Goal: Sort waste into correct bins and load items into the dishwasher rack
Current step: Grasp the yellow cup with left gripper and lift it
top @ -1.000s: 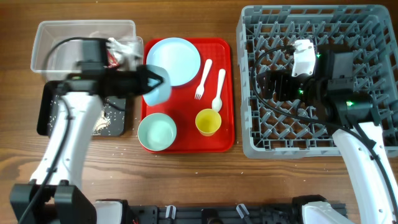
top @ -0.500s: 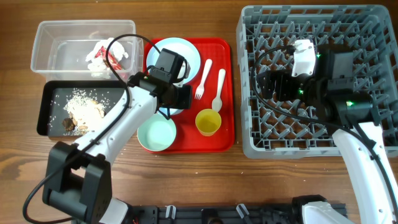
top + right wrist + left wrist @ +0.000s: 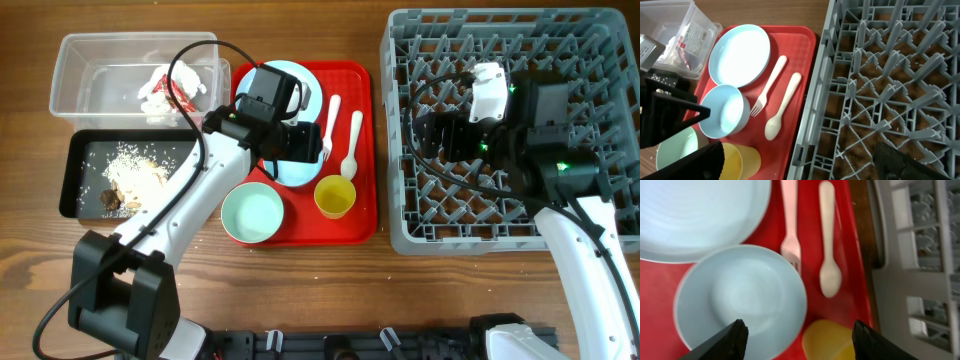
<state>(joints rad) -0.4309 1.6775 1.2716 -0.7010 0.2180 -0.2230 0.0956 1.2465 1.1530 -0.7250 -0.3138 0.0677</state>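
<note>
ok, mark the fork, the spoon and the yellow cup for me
fork [image 3: 771, 81], right wrist view, middle of the handle.
spoon [image 3: 772, 127], right wrist view, on the bowl end.
yellow cup [image 3: 335, 196], overhead view, centre of the open top.

- Left arm [image 3: 175, 210]: white rounded links, black joint blocks, thin black cable [image 3: 200, 46] looping above.
- Right arm [image 3: 590, 260]: white link, black blocks, small green lights [image 3: 561, 167].
- Left gripper [image 3: 797, 330] and right gripper [image 3: 797, 152]: matt black wedge-shaped fingers.

Bright, even light; soft shadows (left wrist view blurred)
</note>
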